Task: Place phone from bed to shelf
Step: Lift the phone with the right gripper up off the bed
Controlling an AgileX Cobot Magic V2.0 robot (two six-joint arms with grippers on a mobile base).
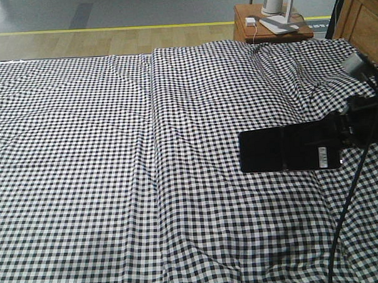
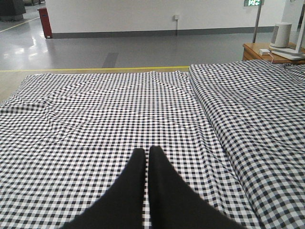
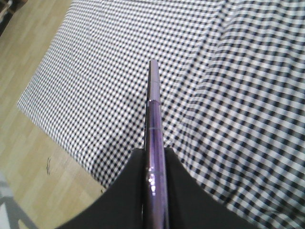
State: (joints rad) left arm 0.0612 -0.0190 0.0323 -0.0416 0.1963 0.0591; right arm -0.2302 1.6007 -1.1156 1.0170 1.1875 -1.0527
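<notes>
my right claw [image 3: 155, 160] clamped on phone [image 1: 290, 148], long axis straight out from claw, running left-right in front view over bed [image 1: 114, 151], sticker end nearest claw, left claw [image 2: 145, 155] pinched shut

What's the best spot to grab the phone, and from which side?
Grip the phone at its short end by the white sticker, coming from the right, clamping both flat faces, as the right gripper does; it's thin, with broad faces.
</notes>
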